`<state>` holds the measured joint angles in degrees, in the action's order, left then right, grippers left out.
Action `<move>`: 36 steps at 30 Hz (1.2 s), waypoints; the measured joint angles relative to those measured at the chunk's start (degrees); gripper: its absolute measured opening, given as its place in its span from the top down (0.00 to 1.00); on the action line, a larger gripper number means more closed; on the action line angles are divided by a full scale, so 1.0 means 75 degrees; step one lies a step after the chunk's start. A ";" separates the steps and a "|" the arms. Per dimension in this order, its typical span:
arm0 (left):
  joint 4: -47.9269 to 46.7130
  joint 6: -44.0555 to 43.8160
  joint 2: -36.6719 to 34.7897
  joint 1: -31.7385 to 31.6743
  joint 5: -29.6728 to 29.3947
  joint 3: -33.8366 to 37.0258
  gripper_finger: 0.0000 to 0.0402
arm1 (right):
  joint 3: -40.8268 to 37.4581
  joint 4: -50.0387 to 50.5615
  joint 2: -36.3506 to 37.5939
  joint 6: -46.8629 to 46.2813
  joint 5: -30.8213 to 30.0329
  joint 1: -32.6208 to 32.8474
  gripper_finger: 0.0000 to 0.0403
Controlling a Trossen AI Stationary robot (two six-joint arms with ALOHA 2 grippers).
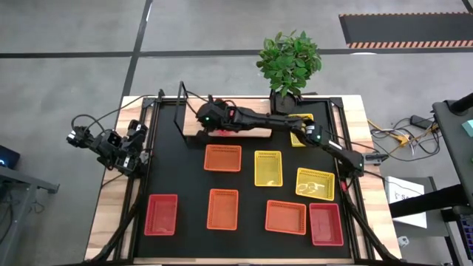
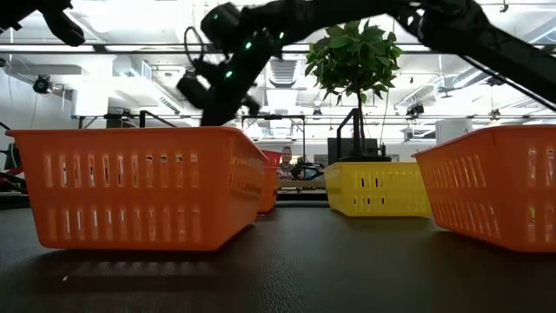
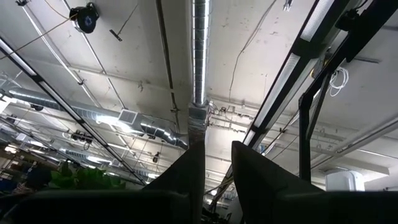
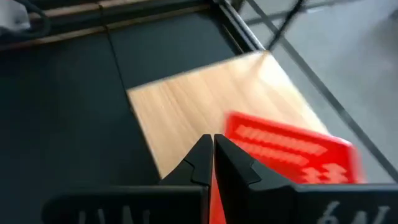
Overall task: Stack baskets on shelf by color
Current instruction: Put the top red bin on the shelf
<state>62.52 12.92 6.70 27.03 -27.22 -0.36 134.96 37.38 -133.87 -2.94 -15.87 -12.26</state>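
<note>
My right gripper [image 1: 207, 124] reaches over the light-wood shelf [image 1: 251, 135] at the table's far side and is shut on a red basket [image 4: 286, 149]. That basket shows under the arm in the high view [image 1: 224, 134]. The shelf's black frame upright [image 1: 181, 111] stands just left of it. On the black tabletop lie three orange baskets [image 1: 222, 157], [image 1: 222, 208], [image 1: 285, 216], two red ones [image 1: 162, 214], [image 1: 326, 223] and yellow ones [image 1: 268, 168], [image 1: 315, 183], [image 1: 299, 138]. My left gripper [image 1: 75, 137] waits off the table's left side, pointing up, slightly open and empty. My right gripper pinches a thin edge of the red basket's rim [image 4: 213, 198] between its two fingers, coming from above and pointing down at the board. The basket sticks out to one side of the fingers over the shelf board [image 4: 205, 99]. I cannot tell whether it rests on the board.
A potted plant [image 1: 288, 63] stands behind the shelf at the far edge. One yellow basket lies partly under my right arm. In the low view an orange basket [image 2: 139, 187] fills the foreground, with my right arm [image 2: 226, 69] above it.
</note>
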 joint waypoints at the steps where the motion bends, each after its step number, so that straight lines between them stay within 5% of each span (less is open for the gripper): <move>1: 0.0000 -0.0002 0.0000 0.0000 0.0000 -0.0002 0.84 | 0.0000 0.0293 0.0128 -0.0001 -0.0143 -0.0001 0.98; 6: 0.0003 0.0001 0.0000 -0.0003 0.0000 0.0000 0.84 | 0.0009 0.2162 0.0632 -0.0228 -0.1510 -0.0048 0.98; 12: 0.0006 0.0002 -0.0003 -0.0003 0.0000 0.0000 0.84 | -0.0019 0.4093 0.0597 -0.1006 -0.1469 -0.0457 0.98; 21: 0.0041 0.0007 -0.0017 0.0000 -0.0001 -0.0001 0.84 | -0.0126 0.4416 0.0461 -0.1058 -0.1793 -0.0513 0.98; 29: 0.0036 0.0007 -0.0020 0.0000 -0.0002 -0.0001 0.84 | -0.0453 0.4412 0.0461 -0.1314 -0.1186 -0.0497 0.98; 36: 0.0029 0.0004 -0.0020 -0.0002 -0.0003 0.0000 0.84 | -0.0574 0.4168 0.0461 -0.1754 0.0246 -0.0406 0.98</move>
<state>62.74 12.95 6.55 27.01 -27.24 -0.36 130.65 68.64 -130.41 -16.09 -14.02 -15.31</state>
